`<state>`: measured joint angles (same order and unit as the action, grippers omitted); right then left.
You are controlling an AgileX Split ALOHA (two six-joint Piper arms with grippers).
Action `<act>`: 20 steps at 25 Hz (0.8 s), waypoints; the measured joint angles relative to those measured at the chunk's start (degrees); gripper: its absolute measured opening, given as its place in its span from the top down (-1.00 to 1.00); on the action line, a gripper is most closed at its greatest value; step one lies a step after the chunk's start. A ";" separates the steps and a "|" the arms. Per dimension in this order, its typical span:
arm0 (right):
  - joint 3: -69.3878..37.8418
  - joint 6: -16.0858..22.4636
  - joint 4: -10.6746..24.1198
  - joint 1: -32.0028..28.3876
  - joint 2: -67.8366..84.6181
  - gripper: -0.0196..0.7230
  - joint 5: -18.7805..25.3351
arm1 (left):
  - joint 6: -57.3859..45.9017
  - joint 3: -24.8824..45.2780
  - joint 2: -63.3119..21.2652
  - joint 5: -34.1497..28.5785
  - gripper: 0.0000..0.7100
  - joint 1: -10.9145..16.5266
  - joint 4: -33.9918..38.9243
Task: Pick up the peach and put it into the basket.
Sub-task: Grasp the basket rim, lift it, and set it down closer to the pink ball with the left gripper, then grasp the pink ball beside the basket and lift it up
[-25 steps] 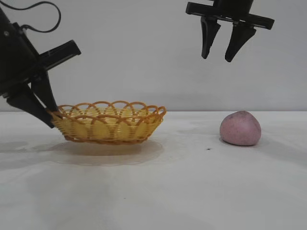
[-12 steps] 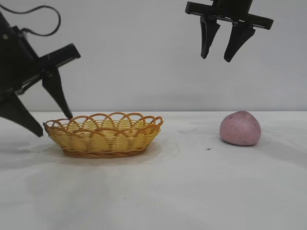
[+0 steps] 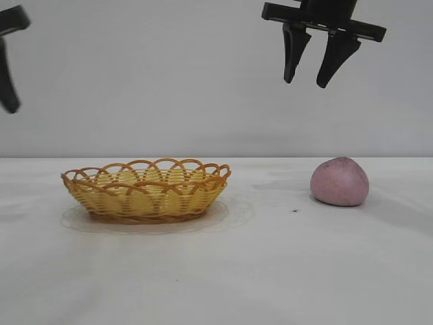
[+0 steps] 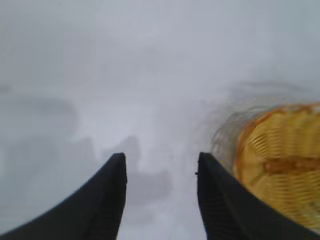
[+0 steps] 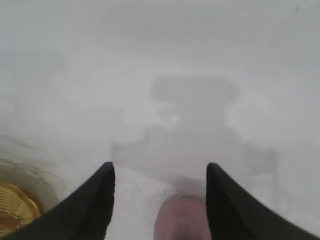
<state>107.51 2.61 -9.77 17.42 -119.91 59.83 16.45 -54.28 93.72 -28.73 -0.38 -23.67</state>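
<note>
since the peach (image 3: pixel 339 181) lies alone on the bench (image 3: pixel 270 271), well apart from the basket (image 3: pixel 146 190) and untouched, the pick has not yet begun. the right end effector (image 3: pixel 312 68) hangs high above the bench, a little to the basket side of the peach, with its fingers pointing down, spread apart and empty; that stance looks like readiness for a descent, and the right wrist view agrees, with the peach (image 5: pixel 181 219) showing low between the two dark fingers (image 5: pixel 95 200). the gap there looks too narrow to take the peach across its middle, and it may need a small shift to be centred. the basket sits flat on the bench with its looped rim up and nothing in it, so its wide mouth is free to receive a drop from above. the left end effector (image 4: pixel 161 165) is up at the far edge of the exterior view, away from the basket; in its own wrist view its fingers stand apart holding nothing, with the basket (image 4: pixel 280 160) off to one side. it seems placed simply to be out of the way, leaving the path between peach and basket free for the right arm.
</note>
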 joint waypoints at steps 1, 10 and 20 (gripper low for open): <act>0.00 0.00 -0.41 0.00 0.00 -0.13 0.00 | -3.49 -1.48 0.51 -1.50 0.23 -0.11 5.09; 0.00 0.00 -0.89 0.00 0.00 -0.13 0.34 | -32.65 0.42 -9.08 -6.58 0.23 -7.06 36.70; 0.00 -0.04 -0.79 0.00 0.00 -0.13 0.47 | -33.81 23.70 -55.02 -14.49 0.23 -13.28 35.21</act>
<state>107.51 2.57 -10.56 17.42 -119.91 60.30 -17.36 -30.58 38.70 -43.21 -13.66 11.54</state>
